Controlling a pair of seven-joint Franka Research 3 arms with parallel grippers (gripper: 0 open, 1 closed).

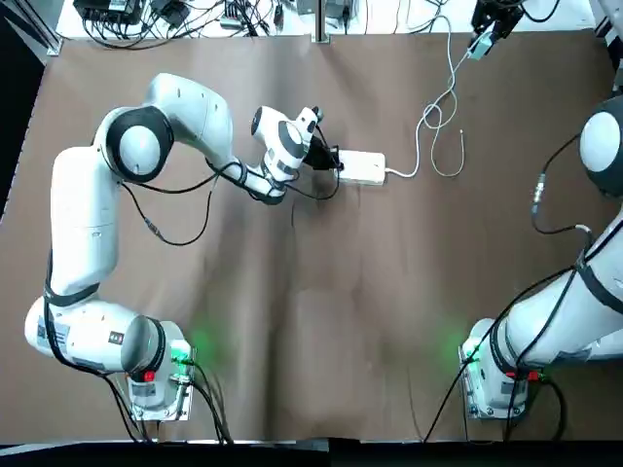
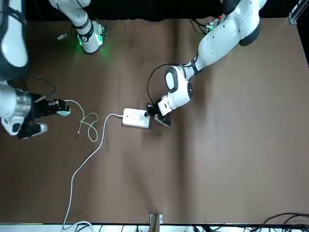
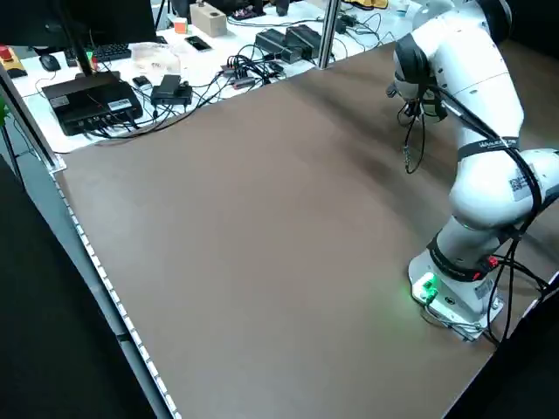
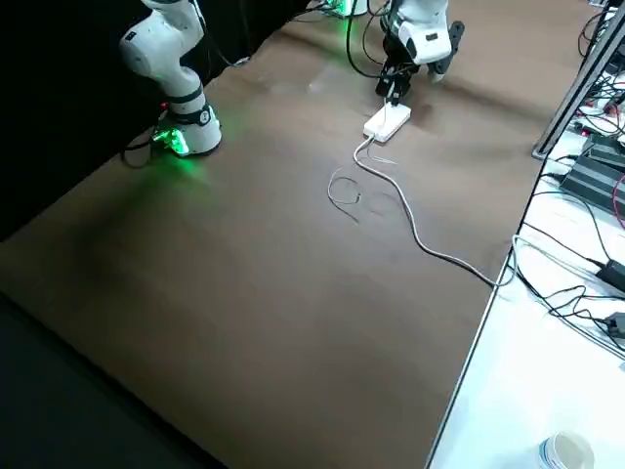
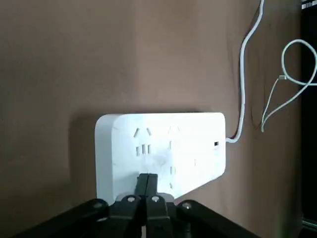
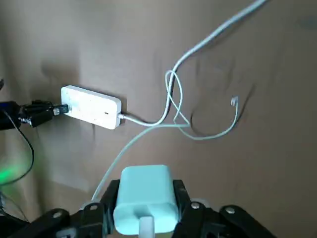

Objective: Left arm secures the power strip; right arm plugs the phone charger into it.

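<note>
Left hand (image 1: 334, 161) apparently presses power strip (image 1: 362, 167).

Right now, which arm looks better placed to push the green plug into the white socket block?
The right. The right gripper already holds the phone charger, raised away from the power strip. The left gripper is shut, pressing on the strip's end.

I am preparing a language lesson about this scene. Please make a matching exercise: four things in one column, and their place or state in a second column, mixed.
1. power strip
2. phone charger
3. left gripper
4. right gripper

A. raised above the table
B. flat on the table
C. shut, pressing on the strip's end
D. held between fingers, teal

Pairs: 1-B, 2-D, 3-C, 4-A
</note>
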